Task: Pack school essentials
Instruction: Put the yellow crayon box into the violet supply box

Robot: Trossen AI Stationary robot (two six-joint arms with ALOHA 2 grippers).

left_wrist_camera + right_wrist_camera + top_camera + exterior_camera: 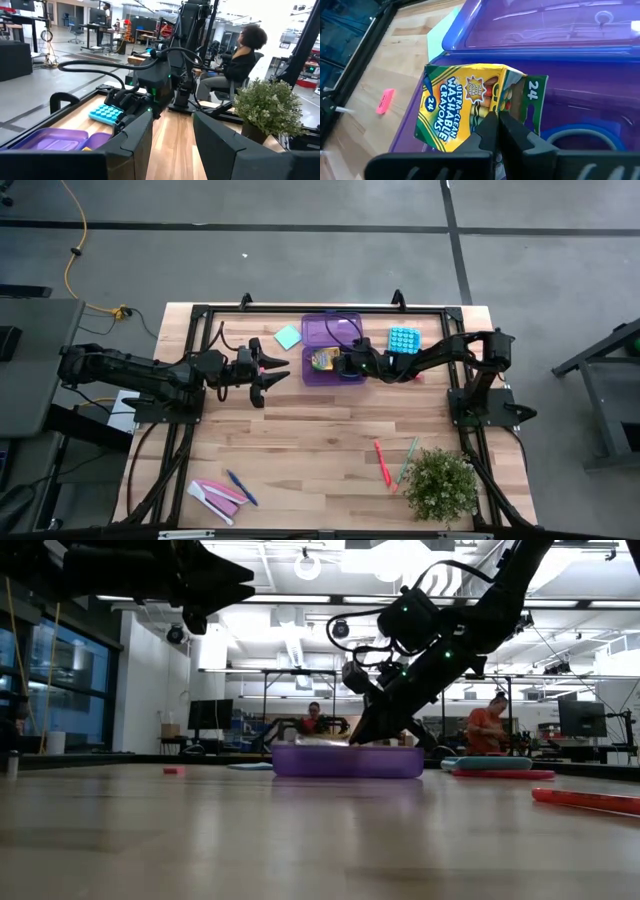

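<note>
A purple box [333,348] stands open at the table's far middle, its lid folded back. Inside it the yellow crayon box [470,107] sits tilted against the left wall, beside the blue-handled scissors [580,136]. My right gripper [498,124] is shut, its tips at the crayon box. My left gripper [272,376] hangs open and level just left of the purple box, holding nothing. The green sticky-note pad [288,337] and the pink eraser [385,101] lie on the table left of the box. Red [382,462], green [408,460] and blue [240,486] pens lie nearer the front. My right gripper has its shut fingertips [490,125] against the crayon box's printed front face, near the corner by its end flap [532,100]. The fingers slant down from the table's right side. The crayon box stays tilted inside the purple box. Whether the tips press or only touch, I cannot tell.
A light-blue buttoned pad [402,339] lies right of the purple box, under my right arm. Pink and white flat pieces [215,495] lie at the near left, and a potted plant [440,485] stands at the near right. People sit in the room beyond the table.
</note>
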